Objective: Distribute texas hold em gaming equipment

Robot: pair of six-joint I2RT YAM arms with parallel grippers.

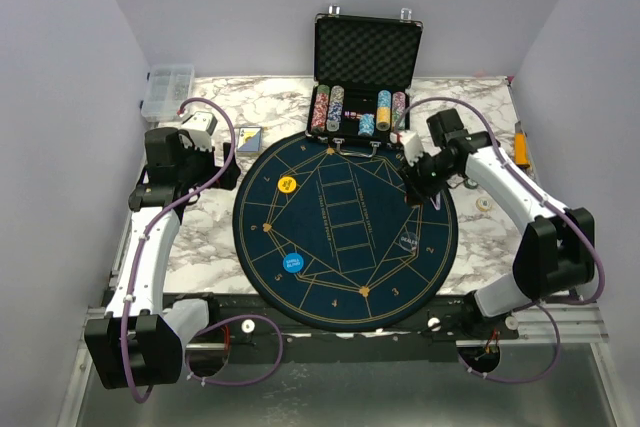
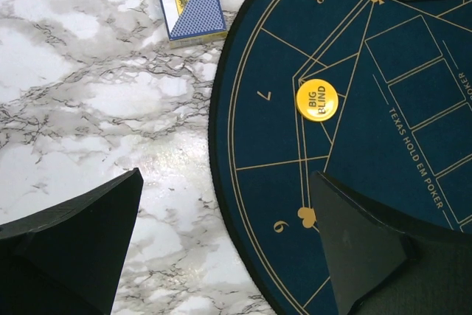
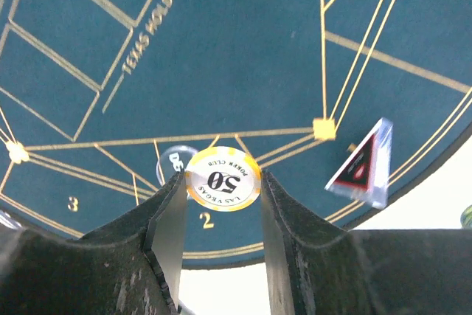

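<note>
Worktop (image 1: 215, 237) is white marble-pattern with grey veining, boxed in by plain pale lavender-grey walls: back wall (image 1: 250, 7) at far edge, left wall (image 1: 60, 97), right wall (image 1: 590, 67). Aluminium rail (image 1: 565, 325) runs along near edge, dull grey metal floor (image 1: 350, 392) beyond it. Light is even and diffuse, with a soft sheen on the marble.

Bright, even overhead light; shadows are faint. The marble counter (image 2: 88, 108) carries a soft sheen in the left wrist view, where the left tool (image 2: 227, 176) reads as near-black. The chip (image 3: 223, 179) is sharp; the top view is slightly soft.
</note>
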